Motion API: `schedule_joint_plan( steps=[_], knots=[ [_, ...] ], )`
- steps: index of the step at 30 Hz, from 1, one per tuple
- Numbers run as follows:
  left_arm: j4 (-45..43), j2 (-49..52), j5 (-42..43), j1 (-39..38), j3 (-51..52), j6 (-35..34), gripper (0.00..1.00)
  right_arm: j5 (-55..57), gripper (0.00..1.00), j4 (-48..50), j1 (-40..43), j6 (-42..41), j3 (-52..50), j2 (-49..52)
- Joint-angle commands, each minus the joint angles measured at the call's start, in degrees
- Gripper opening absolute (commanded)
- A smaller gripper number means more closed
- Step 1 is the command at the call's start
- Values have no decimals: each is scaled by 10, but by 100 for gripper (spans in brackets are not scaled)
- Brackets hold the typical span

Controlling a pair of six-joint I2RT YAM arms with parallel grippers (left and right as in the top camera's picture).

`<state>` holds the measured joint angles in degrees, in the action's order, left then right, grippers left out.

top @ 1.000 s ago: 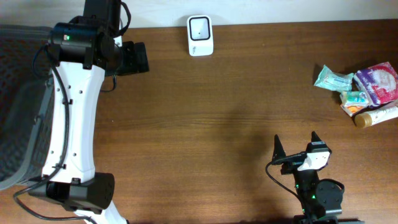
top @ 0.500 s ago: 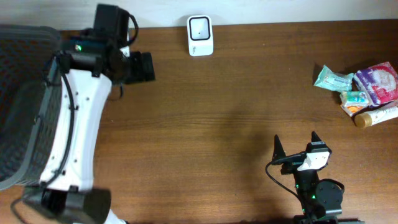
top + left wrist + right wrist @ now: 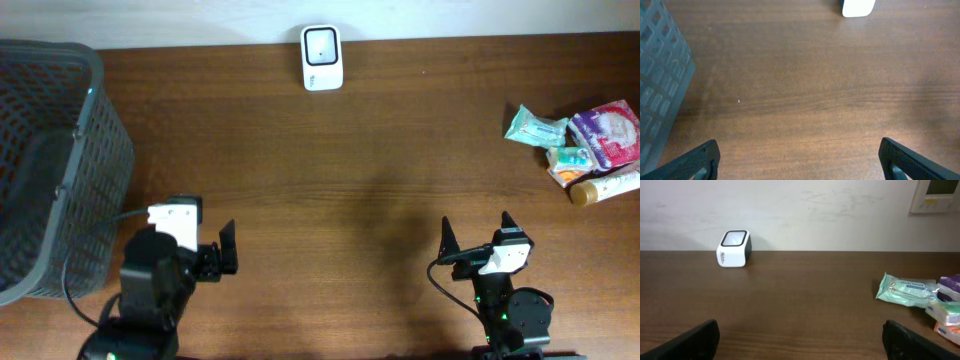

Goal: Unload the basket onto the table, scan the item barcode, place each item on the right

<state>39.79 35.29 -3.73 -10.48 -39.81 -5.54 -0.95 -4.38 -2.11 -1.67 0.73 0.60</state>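
While both arms sit low at the near edge of the wooden surface (image 3: 330,200), nothing is held: the left gripper (image 3: 226,259) and right gripper (image 3: 475,234) each show jaws spread wide apart and empty. Largest thing is the grey mesh basket (image 3: 45,160), far left of the white scanner (image 3: 321,57). That scanner stands at the far edge. Well to its right lies the cluster of items: a purple-and-pink packet (image 3: 608,131), a teal wipes pack (image 3: 537,127), and a yellow tube (image 3: 604,185), crowded and partly touching. The wipes pack, outermost toward the scanner, looks light, soft and slick; I would pinch it across its narrow width, gently, expecting crumple and slip.
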Motion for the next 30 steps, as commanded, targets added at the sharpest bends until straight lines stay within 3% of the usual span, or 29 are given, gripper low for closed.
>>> schedule_joint_plan(
  steps=[1, 9, 16, 21, 27, 30],
  knots=[
    [-50, -46, -8, 2, 73, 9, 99, 5, 99, -2, 3, -1, -4, -3],
    [-234, -232, -1, 91, 273, 9, 99, 5, 99, -2, 3, -1, -4, -3],
    [-381, -329, 11, 114, 394, 9, 99, 5, 99, -2, 3, -1, -4, -3],
    [-350, -350, 12, 113, 393, 10, 99, 5, 99, -2, 3, -1, -4, -3],
    [-350, -350, 44, 103, 393, 94, 99, 5, 99, -2, 3, -1, -4, -3],
    [-350, -350, 42, 96, 393, 83, 99, 5, 99, -2, 3, -1, -4, -3]
  ],
)
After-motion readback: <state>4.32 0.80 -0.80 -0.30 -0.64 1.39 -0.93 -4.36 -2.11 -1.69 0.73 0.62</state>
